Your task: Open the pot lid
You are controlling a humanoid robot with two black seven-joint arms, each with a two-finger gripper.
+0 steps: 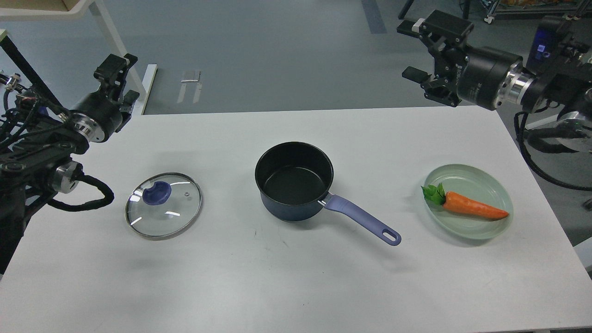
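A dark blue pot [294, 180] with a purple handle [365, 225] stands open in the middle of the white table [296, 286]. Its glass lid [163, 205] with a purple knob [157, 192] lies flat on the table to the pot's left. My left gripper [116, 69] is raised at the far left, well above and behind the lid, and looks empty. My right gripper [416, 48] is raised at the far right, beyond the table's back edge, open and empty.
A pale green plate [481, 231] with an orange toy carrot [471, 208] sits at the right of the table. A white table leg [115, 46] and a black frame [23, 69] stand on the floor at the back left.
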